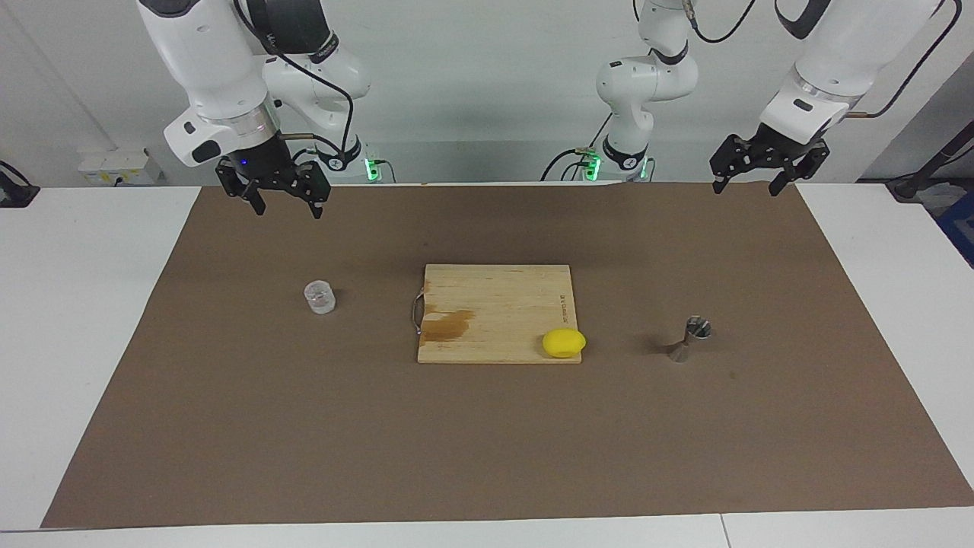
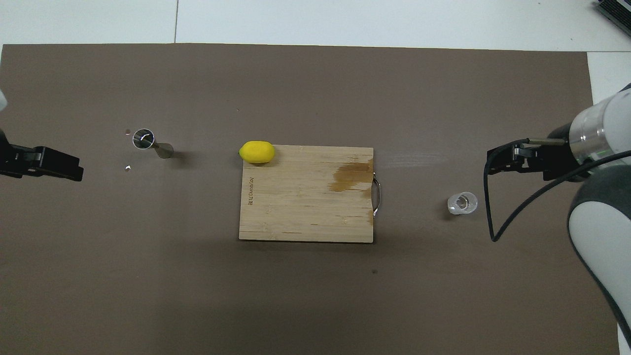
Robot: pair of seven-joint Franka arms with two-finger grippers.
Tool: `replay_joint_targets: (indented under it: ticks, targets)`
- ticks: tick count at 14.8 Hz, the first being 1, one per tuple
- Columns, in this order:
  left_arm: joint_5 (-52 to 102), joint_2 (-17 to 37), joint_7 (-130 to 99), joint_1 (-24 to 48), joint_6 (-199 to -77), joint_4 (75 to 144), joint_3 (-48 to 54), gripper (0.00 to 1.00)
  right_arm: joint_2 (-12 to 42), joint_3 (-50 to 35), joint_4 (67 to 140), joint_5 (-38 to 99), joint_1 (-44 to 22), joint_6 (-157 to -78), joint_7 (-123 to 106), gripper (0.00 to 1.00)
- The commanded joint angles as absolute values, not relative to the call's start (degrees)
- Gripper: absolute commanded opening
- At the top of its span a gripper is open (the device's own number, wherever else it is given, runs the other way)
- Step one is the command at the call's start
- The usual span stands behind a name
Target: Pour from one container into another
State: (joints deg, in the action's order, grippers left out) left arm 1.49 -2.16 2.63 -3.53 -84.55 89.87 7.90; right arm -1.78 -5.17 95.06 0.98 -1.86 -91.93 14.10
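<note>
Brown mat (image 1: 487, 441) covers the table, wooden cutting board (image 1: 494, 312) dead center. Both hands hang spread wide, grasping nothing: right hand (image 1: 285, 204) upper left, left hand (image 1: 747, 185) upper right. Lemon (image 1: 564, 342) on the board's corner, glass cup (image 1: 319, 297) left of center, jigger (image 1: 691, 338) right.

Clear glass cup (image 1: 319, 297); shiny steel jigger (image 1: 691, 338); pale wooden board (image 1: 494, 304), stained, metal handle; matt brown mat (image 1: 487, 441); smooth white bench (image 1: 76, 304); glossy lemon (image 1: 564, 342).
</note>
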Motion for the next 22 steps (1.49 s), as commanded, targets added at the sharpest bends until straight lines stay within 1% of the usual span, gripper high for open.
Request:
replay_joint_targets:
  ticks: [1, 6, 9, 11, 12, 15, 19, 22]
  targets:
    - [1.9, -2.7, 2.6, -3.9, -84.0, 91.0, 8.1, 1.0, -1.8, -5.3, 94.8, 2.0, -1.1, -91.1, 13.1, 1.0]
    - [1.9, -2.7, 2.5, -3.8, -85.4, 90.9, 8.3, 1.0, -1.8, -5.3, 94.9, 2.0, -1.1, -91.1, 13.1, 1.0]
    - [1.8, -3.2, 2.2, -3.7, -86.9, 92.6, 8.2, 1.0, -1.8, -5.3, 94.8, 2.0, -1.1, -91.1, 13.4, 1.0]
    - [1.9, -2.2, 1.0, -3.7, -88.8, 92.8, 8.3, 1.0, -2.5, -4.9, 91.7, 2.0, -1.1, -96.8, 13.1, 1.0]
    - [1.9, -1.8, 0.7, -3.7, -89.9, 92.7, 8.3, 1.0, -3.9, -4.7, 92.0, 2.0, -1.1, -96.9, 13.2, 1.0]
    - [1.9, 0.9, -5.6, -2.4, -92.5, 92.2, 8.3, 1.0, -4.8, -4.6, 92.3, 2.0, -0.6, -94.2, 13.1, 1.0]
    - [5.4, 4.3, -10.0, -3.0, -94.1, 91.4, 8.0, 1.0, -5.1, -4.6, 92.3, 1.9, -0.6, -93.8, 13.1, 1.0]
    - [11.6, 9.3, -20.4, -3.3, -92.6, 87.1, 6.9, 1.0, -5.0, -4.6, 92.3, 2.0, -0.6, -93.9, 13.1, 1.0]
